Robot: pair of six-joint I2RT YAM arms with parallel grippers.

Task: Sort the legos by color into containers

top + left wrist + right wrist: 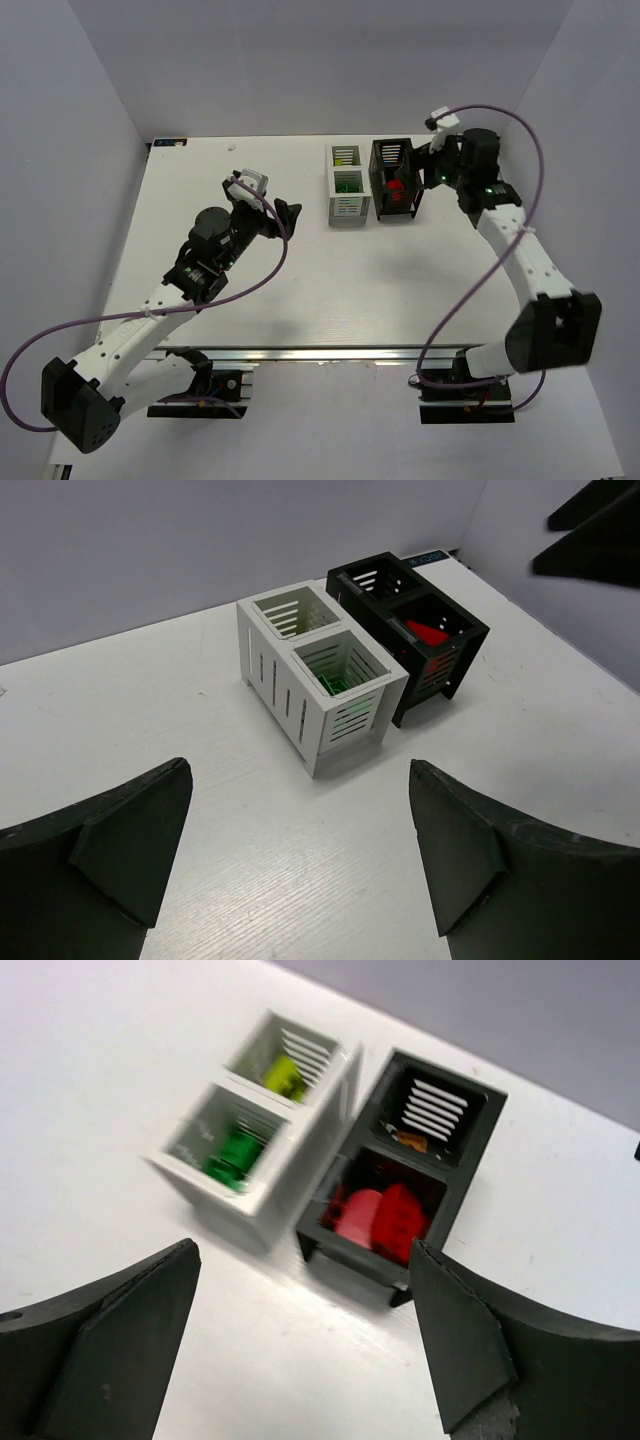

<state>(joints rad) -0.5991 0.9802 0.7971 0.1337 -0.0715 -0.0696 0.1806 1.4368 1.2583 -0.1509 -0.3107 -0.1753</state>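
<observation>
- The white box (348,185) and the black box (393,180) stand side by side near the far edge of the bench (250,300), right of its middle, white on the left. They are very close, but I cannot tell whether they touch.
- White box, far compartment: a yellow-green brick (283,1075) lies inside.
- White box, near compartment: green bricks (232,1155) lie at the bottom (the count is blurred in the right wrist view).
- Black box, far compartment: a small orange brick (412,1142) lies against the inner wall.
- Black box, near compartment: red bricks (395,1220) are piled up, more than one, with their outlines smeared by blur.
- The left gripper (285,216) hangs over the left-middle of the bench, well apart from the boxes and pointed toward them. Its jaws are spread wide with nothing between them.
- The right gripper (432,165) sits just beside the black box's right side, toward the bench's far right corner. Its jaws also stand wide apart and hold nothing.
</observation>
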